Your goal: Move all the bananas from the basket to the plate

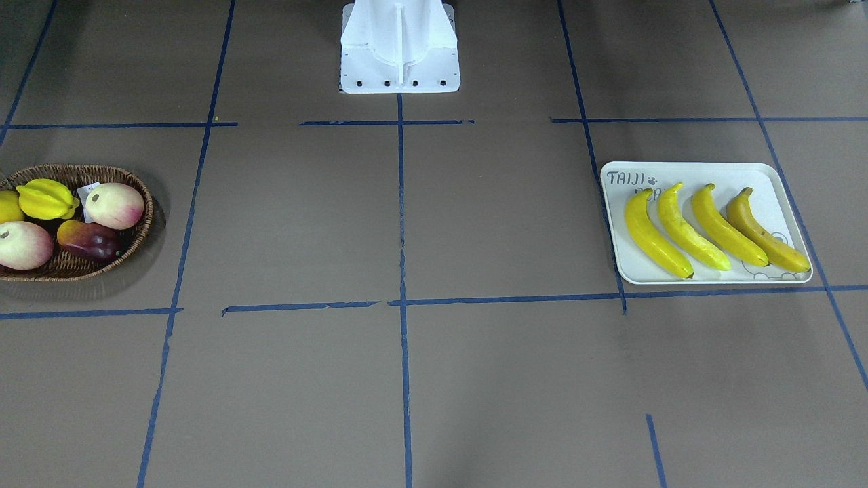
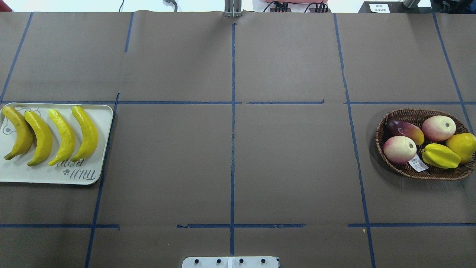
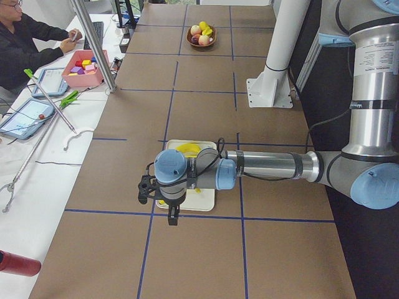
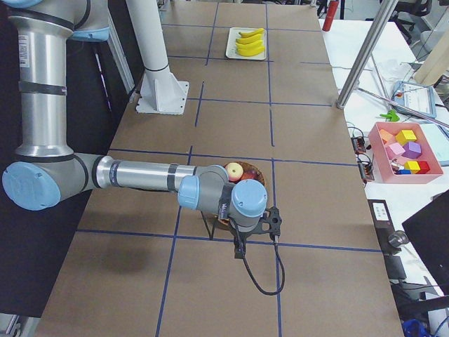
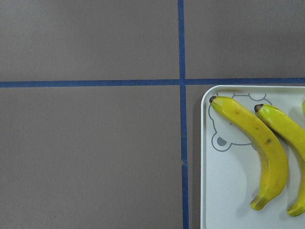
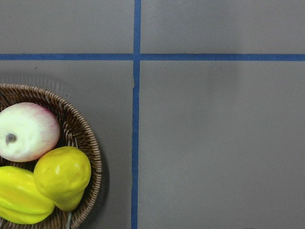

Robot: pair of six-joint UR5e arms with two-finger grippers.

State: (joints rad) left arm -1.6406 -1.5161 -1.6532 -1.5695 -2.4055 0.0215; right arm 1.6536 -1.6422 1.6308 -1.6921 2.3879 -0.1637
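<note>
Hovering left gripper (image 3: 171, 218) stands clear above 4 bananas (image 1: 685, 234) on the plate (image 1: 712, 175).

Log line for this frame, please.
bananas: four on plate | basket: other fruit only | task: looks done

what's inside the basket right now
In the basket: two peaches, a starfruit, a yellow lemon-like fruit, a purple-red mango and a white tag. The floor under the fruit is covered.
</note>
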